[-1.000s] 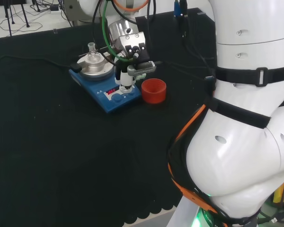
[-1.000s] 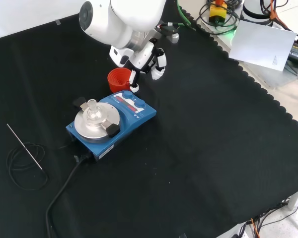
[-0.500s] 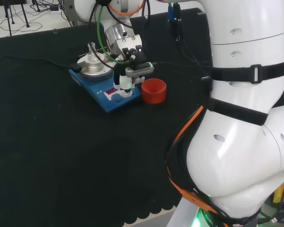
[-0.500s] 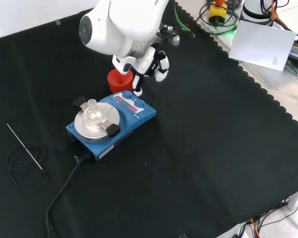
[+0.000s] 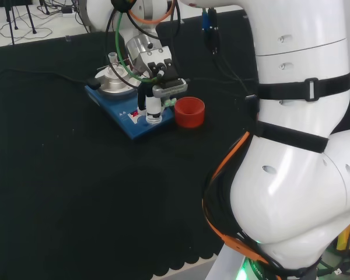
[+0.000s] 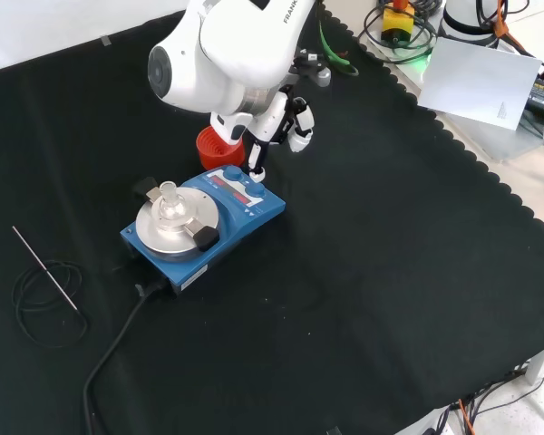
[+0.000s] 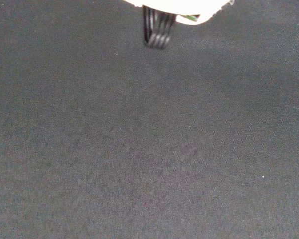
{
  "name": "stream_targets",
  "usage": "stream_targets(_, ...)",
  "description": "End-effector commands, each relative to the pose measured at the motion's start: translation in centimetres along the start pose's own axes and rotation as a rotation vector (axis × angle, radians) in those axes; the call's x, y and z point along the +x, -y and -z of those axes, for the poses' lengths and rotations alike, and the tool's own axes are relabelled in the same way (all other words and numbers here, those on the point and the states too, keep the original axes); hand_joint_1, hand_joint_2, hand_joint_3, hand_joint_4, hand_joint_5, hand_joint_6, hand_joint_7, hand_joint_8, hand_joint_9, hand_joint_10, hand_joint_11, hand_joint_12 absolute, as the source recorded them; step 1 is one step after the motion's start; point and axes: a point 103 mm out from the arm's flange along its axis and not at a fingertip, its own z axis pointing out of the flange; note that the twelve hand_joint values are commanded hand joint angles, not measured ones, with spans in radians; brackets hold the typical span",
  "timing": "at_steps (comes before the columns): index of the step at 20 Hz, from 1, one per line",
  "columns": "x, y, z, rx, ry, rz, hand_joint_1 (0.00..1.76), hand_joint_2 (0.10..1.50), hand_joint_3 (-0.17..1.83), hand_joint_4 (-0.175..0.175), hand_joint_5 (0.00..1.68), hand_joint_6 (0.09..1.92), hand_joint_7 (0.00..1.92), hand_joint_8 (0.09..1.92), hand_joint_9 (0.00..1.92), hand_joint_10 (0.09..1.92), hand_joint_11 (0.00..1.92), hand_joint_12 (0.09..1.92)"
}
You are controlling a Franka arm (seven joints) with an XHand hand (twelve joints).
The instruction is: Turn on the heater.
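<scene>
The heater (image 5: 130,119) is a blue hotplate with a round silver top and a small glass flask (image 5: 112,59) standing on it. In the front view the heater (image 6: 245,227) lies mid-cloth with its control panel facing the arm. The hand (image 5: 156,93) hangs over that panel with straight fingers pointing down. One fingertip (image 6: 254,169) reaches the knobs at the panel's edge, though I cannot tell whether it touches them. The other fingers (image 6: 298,132) bend off to the side and hold nothing. The wrist view has black cloth and a blurred white part of the hand (image 7: 174,5).
A red ring stand (image 5: 189,112) sits right beside the heater's panel, seen behind the hand in the front view (image 6: 213,147). The heater's power cable (image 6: 118,349) runs toward the front edge. A thin rod (image 6: 43,268) and a coiled wire (image 6: 41,313) lie at the left.
The hand has shifted only slightly over the heater's control panel. The heater, flask and stand have not moved.
</scene>
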Motion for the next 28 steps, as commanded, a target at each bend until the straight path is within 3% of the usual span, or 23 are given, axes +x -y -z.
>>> stream_targets(1, -0.03, -0.24, -0.26, 0.004, -0.003, 0.004, 1.41, 0.73, 0.97, -0.032, 0.21, 0.33, 1.64, 1.44, 1.77, 1.51, 1.62, 1.62)
stream_targets(28, -0.45, -1.11, -0.66, 0.002, -0.026, 0.007, 1.41, 0.73, 0.98, -0.028, 0.25, 0.26, 1.64, 1.45, 1.76, 1.54, 1.6, 1.62)
